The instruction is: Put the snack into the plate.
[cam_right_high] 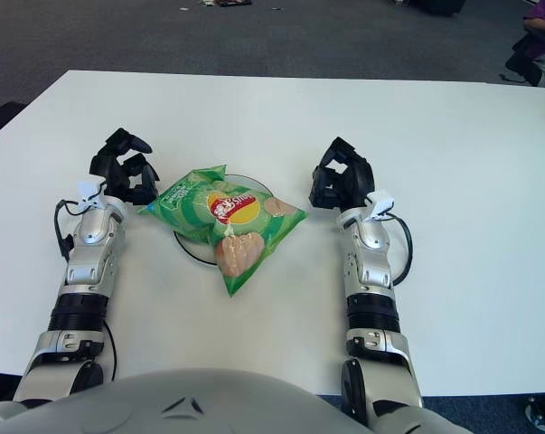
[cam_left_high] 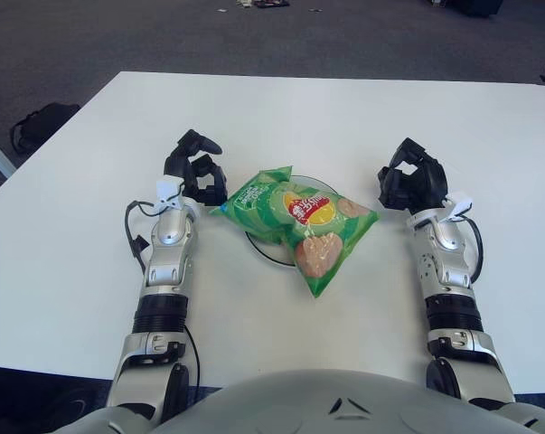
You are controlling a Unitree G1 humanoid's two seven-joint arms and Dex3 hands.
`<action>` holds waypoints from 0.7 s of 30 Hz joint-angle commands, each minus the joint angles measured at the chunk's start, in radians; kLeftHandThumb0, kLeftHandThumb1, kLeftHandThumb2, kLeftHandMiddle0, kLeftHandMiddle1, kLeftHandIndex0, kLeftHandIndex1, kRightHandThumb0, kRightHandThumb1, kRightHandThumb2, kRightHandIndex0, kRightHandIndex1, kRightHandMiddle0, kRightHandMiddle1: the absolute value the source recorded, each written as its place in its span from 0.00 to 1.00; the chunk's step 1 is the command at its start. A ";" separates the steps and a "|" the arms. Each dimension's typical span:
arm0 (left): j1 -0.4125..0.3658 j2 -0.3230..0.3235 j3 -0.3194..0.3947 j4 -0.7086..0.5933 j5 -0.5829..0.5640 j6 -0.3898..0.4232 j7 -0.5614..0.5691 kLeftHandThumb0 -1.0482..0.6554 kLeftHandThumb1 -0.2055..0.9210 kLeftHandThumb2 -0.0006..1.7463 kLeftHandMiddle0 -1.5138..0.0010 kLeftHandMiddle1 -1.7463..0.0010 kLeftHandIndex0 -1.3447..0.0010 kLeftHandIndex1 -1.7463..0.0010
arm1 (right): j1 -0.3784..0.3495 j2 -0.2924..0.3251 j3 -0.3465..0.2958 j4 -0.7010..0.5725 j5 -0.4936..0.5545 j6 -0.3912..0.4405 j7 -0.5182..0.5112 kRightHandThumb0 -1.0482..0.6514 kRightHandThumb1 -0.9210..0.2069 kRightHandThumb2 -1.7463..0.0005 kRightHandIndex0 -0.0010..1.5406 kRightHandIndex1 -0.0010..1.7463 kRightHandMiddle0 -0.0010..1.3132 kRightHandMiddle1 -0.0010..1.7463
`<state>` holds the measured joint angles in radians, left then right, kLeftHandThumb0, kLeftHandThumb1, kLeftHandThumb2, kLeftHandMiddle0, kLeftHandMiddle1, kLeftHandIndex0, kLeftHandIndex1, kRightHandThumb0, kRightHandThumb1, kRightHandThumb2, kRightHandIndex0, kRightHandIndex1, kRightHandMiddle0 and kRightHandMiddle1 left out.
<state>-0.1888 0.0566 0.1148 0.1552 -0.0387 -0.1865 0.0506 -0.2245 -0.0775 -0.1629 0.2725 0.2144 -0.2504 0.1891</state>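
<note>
2 hands flank the scene you are looking at, 1 on each side of a green snack bag (cam_left_high: 295, 220) that lies flat in the middle of the white table (cam_left_high: 344, 117). You can see the bag resting on a plate (cam_left_high: 258, 244), covering most of it, so that only an arc of the rim shows at the bag's lower left and a thin sliver at its top; the bag's lower corner sticks out past the plate onto the table. Your left hand (cam_left_high: 196, 172) sits just beside the bag's left corner, close to it, though you cannot tell whether a fingertip touches the wrapper; its dark fingers are loosely curled and hold nothing. Your right hand (cam_left_high: 412, 183) is off to the bag's right, apart from it, with its fingers bent inward in a loose fist, also holding nothing. Both forearms stretch forward from the bottom edge over the table. Beyond the table's left edge, on the dark carpet, you can make out a black bag (cam_left_high: 39, 122).
</note>
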 commanded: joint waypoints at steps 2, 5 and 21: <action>0.135 -0.052 -0.008 0.040 -0.016 -0.001 0.005 0.31 0.37 0.83 0.07 0.00 0.48 0.00 | 0.100 0.042 0.017 0.074 0.005 -0.022 0.024 0.27 0.73 0.09 0.89 1.00 0.61 1.00; 0.140 -0.053 -0.007 0.039 -0.017 -0.001 0.005 0.31 0.38 0.82 0.07 0.00 0.49 0.00 | 0.102 0.043 0.019 0.073 0.011 -0.024 0.038 0.27 0.74 0.09 0.89 1.00 0.62 1.00; 0.168 -0.052 -0.004 0.052 -0.020 -0.028 0.006 0.31 0.39 0.81 0.07 0.00 0.49 0.00 | 0.118 0.037 0.032 0.051 0.012 0.001 0.073 0.27 0.74 0.08 0.90 1.00 0.62 1.00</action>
<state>-0.1782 0.0554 0.1157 0.1421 -0.0523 -0.1962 0.0515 -0.2231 -0.0805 -0.1459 0.2621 0.2181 -0.2637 0.2554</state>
